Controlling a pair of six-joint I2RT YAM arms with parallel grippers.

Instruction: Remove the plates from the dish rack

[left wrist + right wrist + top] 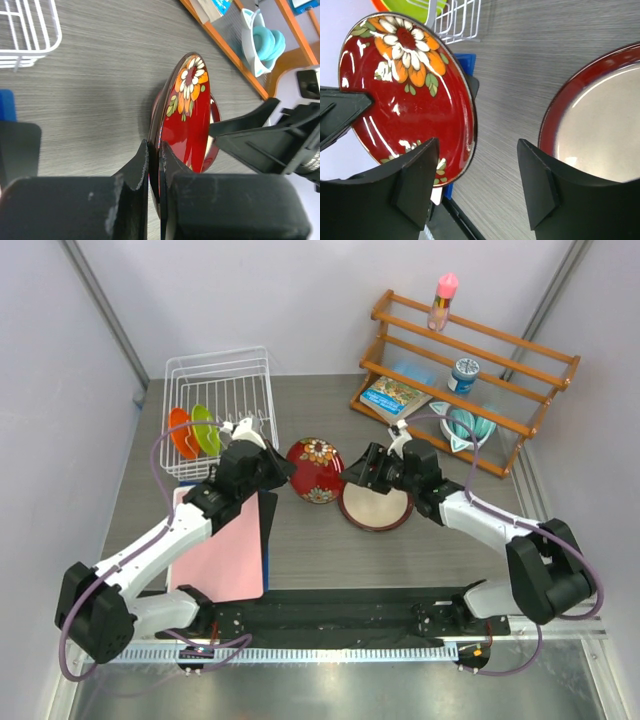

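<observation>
My left gripper (pixel 282 468) is shut on the rim of the dark red floral plate (pixel 315 470) and holds it on edge above the table, right of the white wire dish rack (pixel 222 390). The left wrist view shows the fingers (pixel 142 162) pinching the plate (pixel 187 115). My right gripper (pixel 362 468) is open, just right of that plate, with its jaws (pixel 477 145) wide and empty beside the plate (pixel 405 85). The cream plate with maroon rim (pixel 377 508) lies flat on the table (pixel 605 135). The orange plate (pixel 180 432) and lime green plate (pixel 205 428) stand in the rack.
A pink clipboard (pixel 222 550) lies at the front left. A wooden slatted shelf (pixel 465 375) stands at the back right with a teal bowl (pixel 468 428), a book (pixel 393 397), a jar (pixel 463 374) and a pink bottle (pixel 443 300).
</observation>
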